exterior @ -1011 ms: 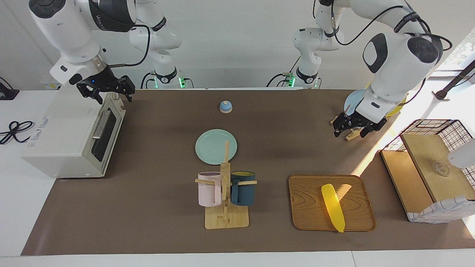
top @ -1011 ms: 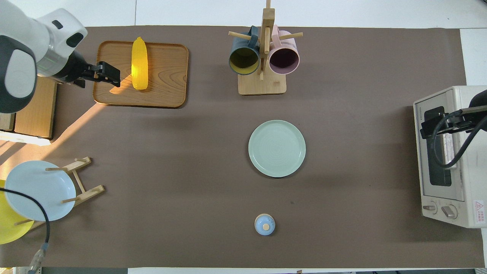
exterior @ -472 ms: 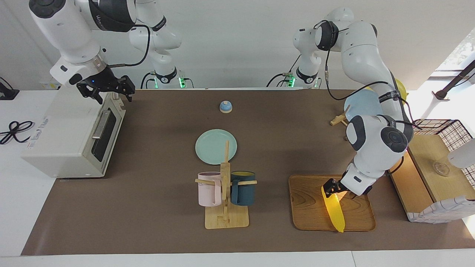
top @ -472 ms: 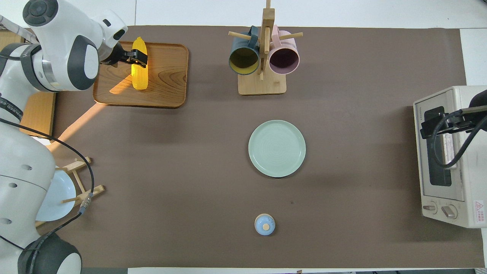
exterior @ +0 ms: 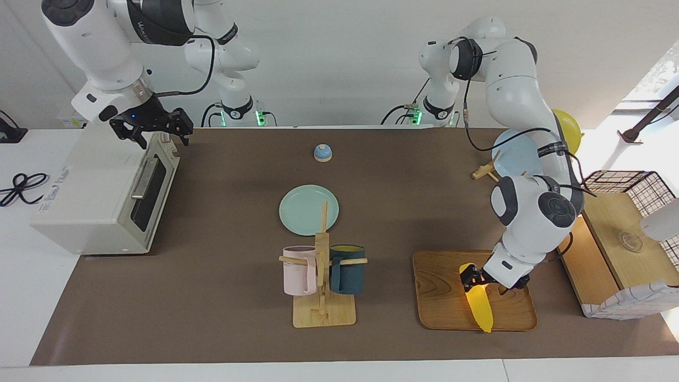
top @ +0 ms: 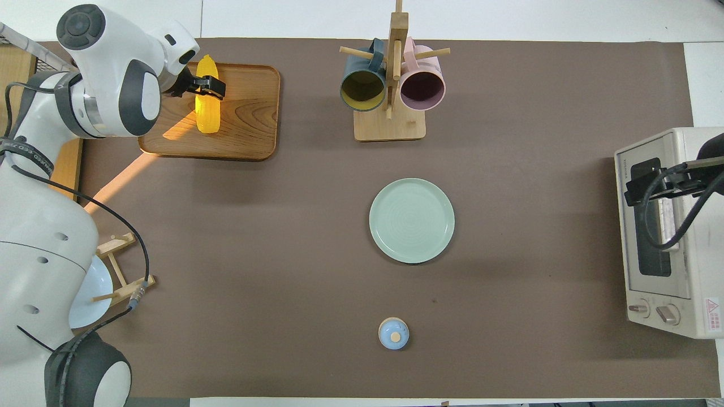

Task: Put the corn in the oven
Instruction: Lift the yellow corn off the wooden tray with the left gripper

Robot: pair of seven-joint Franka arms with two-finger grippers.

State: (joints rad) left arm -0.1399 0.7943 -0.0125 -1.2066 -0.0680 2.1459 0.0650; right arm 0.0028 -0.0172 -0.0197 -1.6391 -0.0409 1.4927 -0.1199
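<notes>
Your corn lies flat on the wooden tray toward the left arm's end of the table, pointed tip at the tray's edge farthest from the robots; the left gripper is down around the cob's middle, fingers spread wide and astride it, nothing held yet; whether the fingertips touch the cob you cannot tell from either view. Risk one: the cob looks smooth and tapering, so a grip near the middle may squeeze it out lengthwise or let a free end droop and swing on lifting. Risk two: closing off-centre could roll the cob or drag the tray. Risk three: the oven sits at the right arm's end with its door still shut; the right gripper hangs over its top front edge, fingers apart and empty; if the door is not down before the corn arrives, you have nowhere to put it. Risk four: the mug rack and green plate lie between tray and oven; a low carry may clip them.
</notes>
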